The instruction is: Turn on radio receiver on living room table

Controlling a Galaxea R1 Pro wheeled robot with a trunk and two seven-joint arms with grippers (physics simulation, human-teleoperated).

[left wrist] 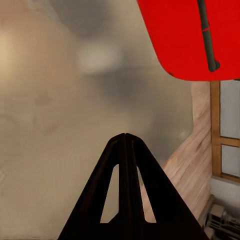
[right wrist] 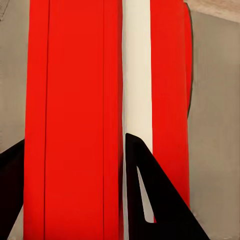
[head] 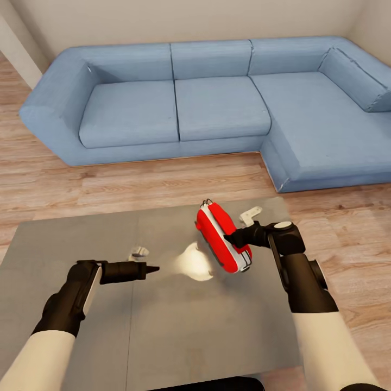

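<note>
The left gripper (head: 154, 268) hovers over the grey table (head: 65, 239), its fingers pressed together (empty). Just right of it the red radio (head: 221, 237) is held tilted above the table, the right gripper's fingers (right wrist: 150, 200) closed on it.

A big blue L-shaped sofa (head: 217, 103) stands against the far wall (head: 190, 19), which is plain beige. Its long run has three seat cushions, and its chaise comes forward on the right, with a loose cushion (head: 353, 79) leaning in the corner. The floor (head: 136, 187) is light wood planking, running side to side. At the far left a pale wall corner (head: 16, 51) juts in. In the left wrist view, a wooden-framed window (left wrist: 225, 130) shows beside a strip of the same planking.
</note>
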